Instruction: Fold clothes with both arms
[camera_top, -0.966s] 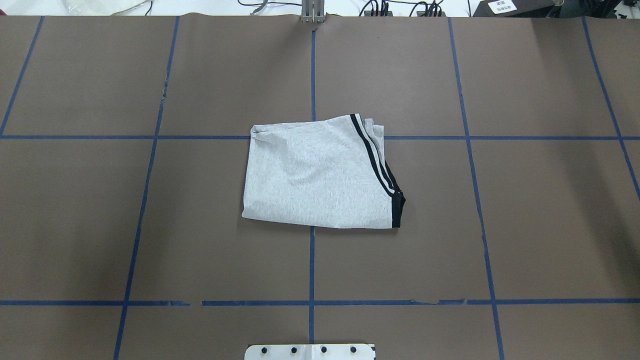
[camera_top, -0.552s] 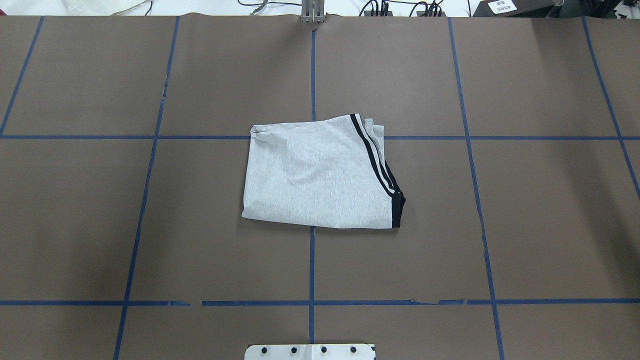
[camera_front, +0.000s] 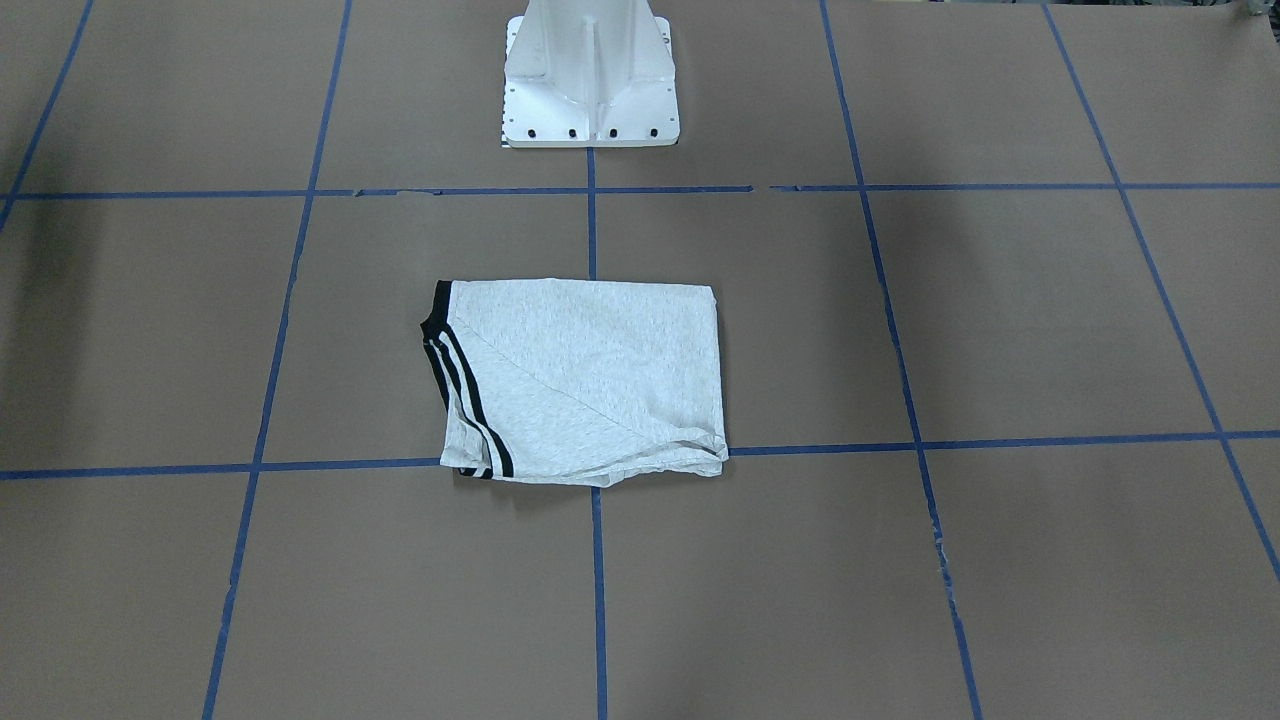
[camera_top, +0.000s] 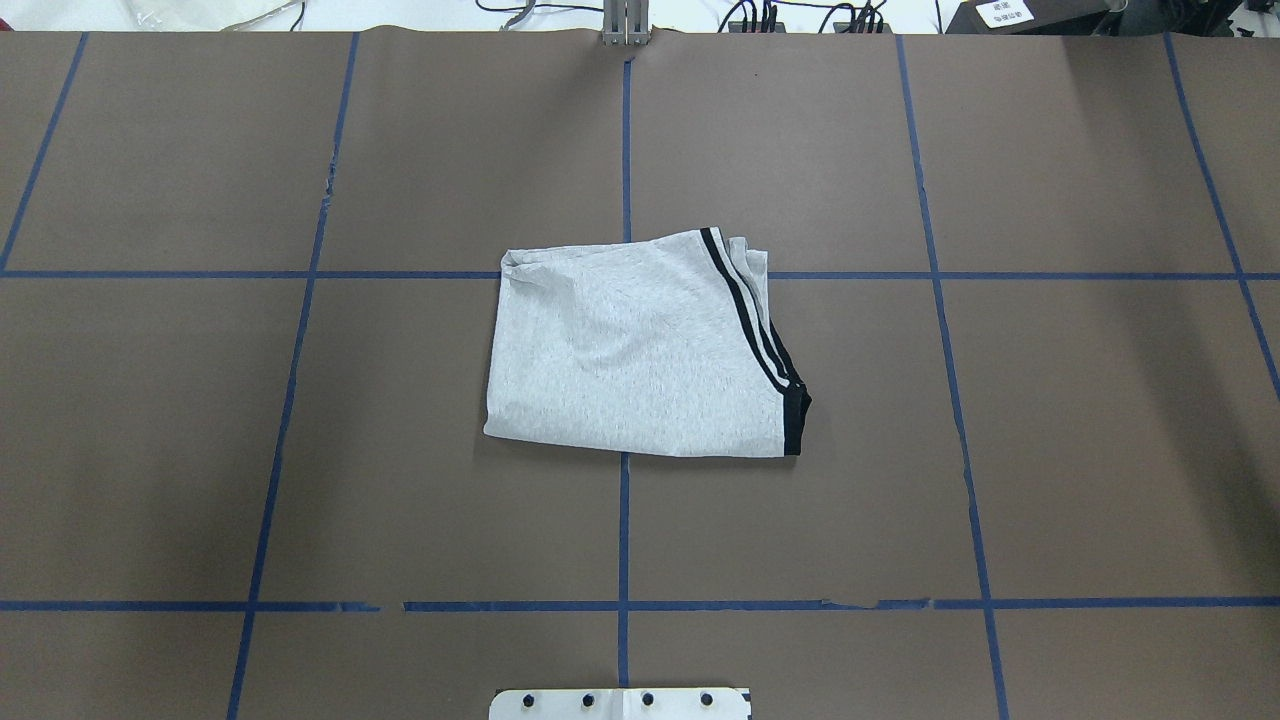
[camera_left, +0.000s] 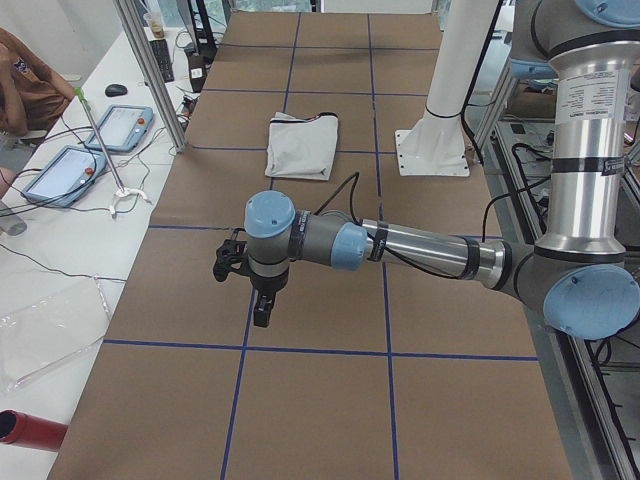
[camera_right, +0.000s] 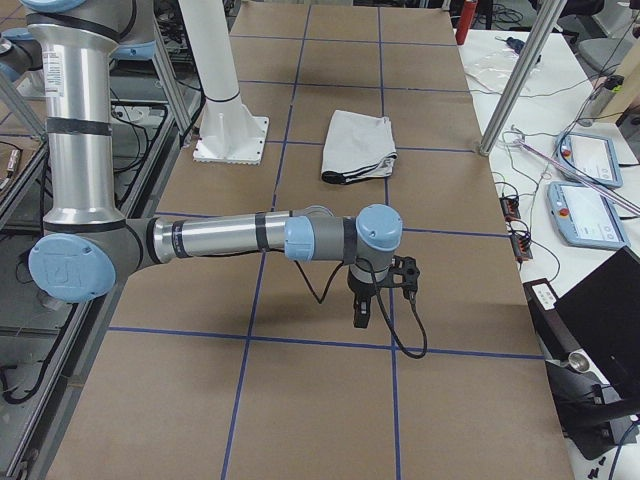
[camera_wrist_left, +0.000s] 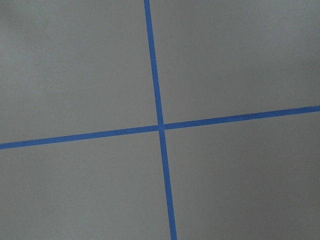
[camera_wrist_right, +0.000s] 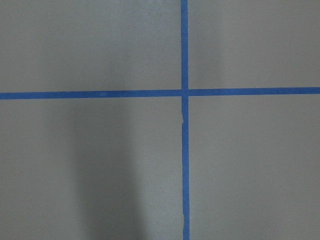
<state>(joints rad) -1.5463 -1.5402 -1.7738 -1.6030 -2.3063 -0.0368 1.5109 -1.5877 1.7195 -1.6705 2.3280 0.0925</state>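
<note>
The grey T-shirt (camera_top: 630, 350) lies folded into a rough rectangle at the table's middle, its black double stripe and black collar band along one side (camera_front: 455, 380). It also shows far off in the side views (camera_left: 300, 145) (camera_right: 360, 145). No print shows. My left gripper (camera_left: 262, 308) hangs over bare table far from the shirt, fingers pointing down; I cannot tell whether it is open or shut. My right gripper (camera_right: 360, 312) hangs likewise at the other end, and its state cannot be told either. Both wrist views hold only brown paper and blue tape.
The brown table cover (camera_top: 300, 450) is marked by a grid of blue tape. The white pedestal (camera_front: 590, 80) stands at the robot's side. Tablets (camera_left: 120, 125) (camera_right: 590, 200) and cables lie on white side benches, with metal frame posts (camera_right: 515, 80) by the table's edge.
</note>
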